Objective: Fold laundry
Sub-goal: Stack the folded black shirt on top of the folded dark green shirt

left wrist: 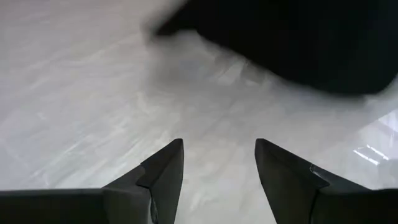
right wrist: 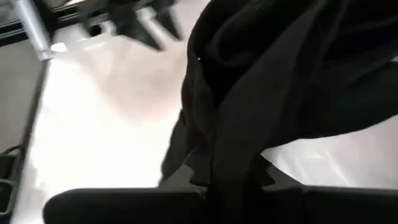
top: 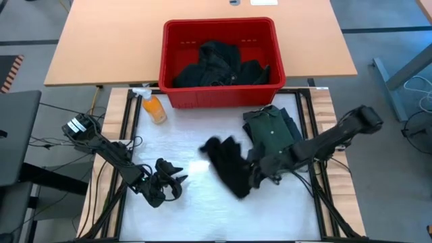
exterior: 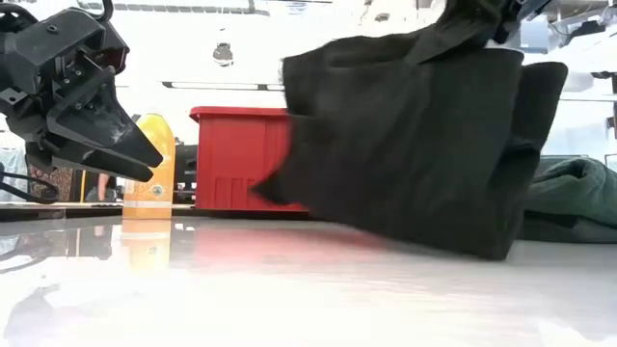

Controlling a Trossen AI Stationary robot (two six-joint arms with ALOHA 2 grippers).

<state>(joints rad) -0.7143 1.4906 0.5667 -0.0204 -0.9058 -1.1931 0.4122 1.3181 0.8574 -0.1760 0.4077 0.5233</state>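
My right gripper [top: 256,174] is shut on a black garment [top: 226,162] near the middle of the white table. In the low view the garment [exterior: 415,135] hangs from the gripper at the top edge, and its lower edge [exterior: 482,249] is clear above the table. A folded dark green collared shirt [top: 270,128] lies flat on the table just beyond the right gripper. My left gripper [top: 177,174] is open and empty, low over the table to the garment's left. Its fingers [left wrist: 168,168] point toward the garment [left wrist: 298,37]. My right gripper holds a bunched, several-layered gather of the black garment [right wrist: 233,165] between its two fingers, coming from the table's right side. The garment hangs below and spreads toward the table's left, slack, with its lower edge [exterior: 482,249] above the table.
A red plastic basket [top: 169,67] with more dark clothes [top: 219,64] stands at the table's far edge. An orange spray bottle [top: 154,108] stands at the far left, beside the basket. Bare white table [top: 196,209] lies along the near edge.
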